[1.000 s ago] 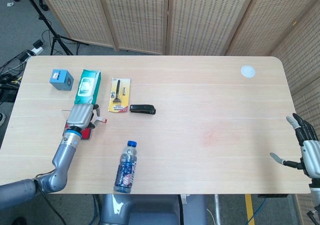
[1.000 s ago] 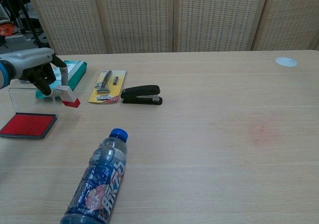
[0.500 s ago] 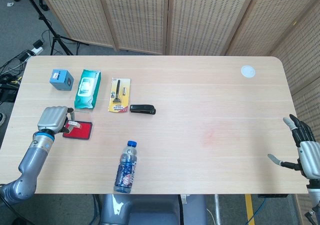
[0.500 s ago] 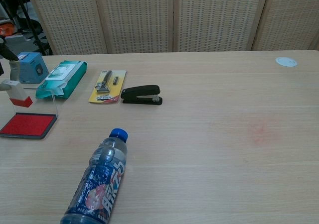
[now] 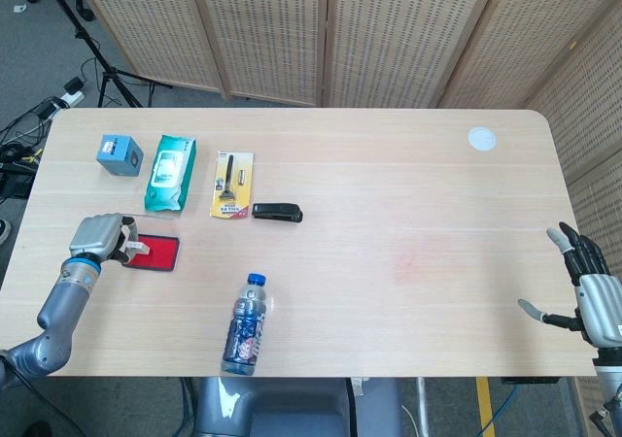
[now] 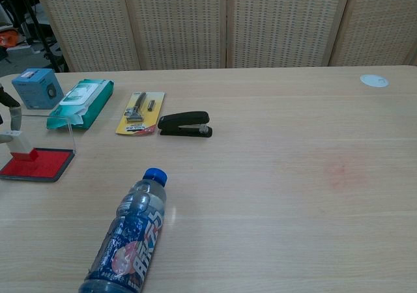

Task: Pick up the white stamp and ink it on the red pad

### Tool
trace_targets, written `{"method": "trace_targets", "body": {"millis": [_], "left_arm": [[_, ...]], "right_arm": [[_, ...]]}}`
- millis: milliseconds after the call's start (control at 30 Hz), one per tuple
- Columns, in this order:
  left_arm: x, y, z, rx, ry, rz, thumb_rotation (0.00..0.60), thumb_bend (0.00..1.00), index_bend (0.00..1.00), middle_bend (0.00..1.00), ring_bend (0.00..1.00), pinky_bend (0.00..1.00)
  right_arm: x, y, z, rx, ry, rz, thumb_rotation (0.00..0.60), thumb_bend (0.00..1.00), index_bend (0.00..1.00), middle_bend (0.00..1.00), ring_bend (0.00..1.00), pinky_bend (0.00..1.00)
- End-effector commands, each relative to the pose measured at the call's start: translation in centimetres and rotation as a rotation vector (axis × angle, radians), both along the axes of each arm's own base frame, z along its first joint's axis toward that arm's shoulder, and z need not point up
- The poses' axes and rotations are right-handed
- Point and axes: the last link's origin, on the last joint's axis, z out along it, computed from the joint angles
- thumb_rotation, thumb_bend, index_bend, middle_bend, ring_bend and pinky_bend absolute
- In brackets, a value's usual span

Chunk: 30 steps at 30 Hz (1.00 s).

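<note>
Your left hand (image 5: 100, 238) has its fingers wrapped round the white stamp (image 6: 17, 144), and the stamp's base sits right on the red pad (image 6: 38, 165) near the table's (image 5: 389, 194) left edge; your right hand (image 5: 595, 291) hangs off the right edge, fingers spread, holding nothing.

One bottle (image 5: 245, 322), one stapler (image 5: 278, 212)

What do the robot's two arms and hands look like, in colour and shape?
The left hand has a silver-grey, ribbed metallic back with dark fingers. A bright blue ring marks its wrist, and the left arm below is smooth, rounded grey metal. The right hand is light grey with black jointed fingers. A loose black cable shows on the left arm.
</note>
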Motion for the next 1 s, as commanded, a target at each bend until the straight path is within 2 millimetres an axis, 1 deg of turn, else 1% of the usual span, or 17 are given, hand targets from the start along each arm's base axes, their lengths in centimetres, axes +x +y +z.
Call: {"method": "trace_targets", "body": {"millis": [33,300,500,1000], "left_arm": [[-0.3,0.01,-0.67,-0.016,0.003,0.002,0.6,0.39,0.65,0.98,1.0,0.96],[-0.26,0.16,-1.32,-0.007,0.025,-0.003,0.6,0.39,0.65,0.98,1.0,0.96],[-0.21,-0.03,-1.43,0.005,0.043,-0.008,0.6,0.39,0.65,0.98,1.0,0.96],[-1.15,-0.16,-1.51,0.011,0.042,0.012,0.6,0.4,0.66,0.98,1.0,0.96]], "right_arm": [[-0.04,-0.02,0.03,0.0,-0.001,-0.001,0.6,0.0,0.0,0.0,0.0,0.0],[-0.13,-0.05,0.15,-0.002,-0.007,-0.004,0.6,0.0,0.0,0.0,0.0,0.0],[-0.11,-0.02,0.17,-0.001,-0.009,-0.003,0.6,0.0,0.0,0.0,0.0,0.0],[-0.13,-0.02,0.13,0.002,-0.011,-0.004,0.6,0.0,0.0,0.0,0.0,0.0]]}}
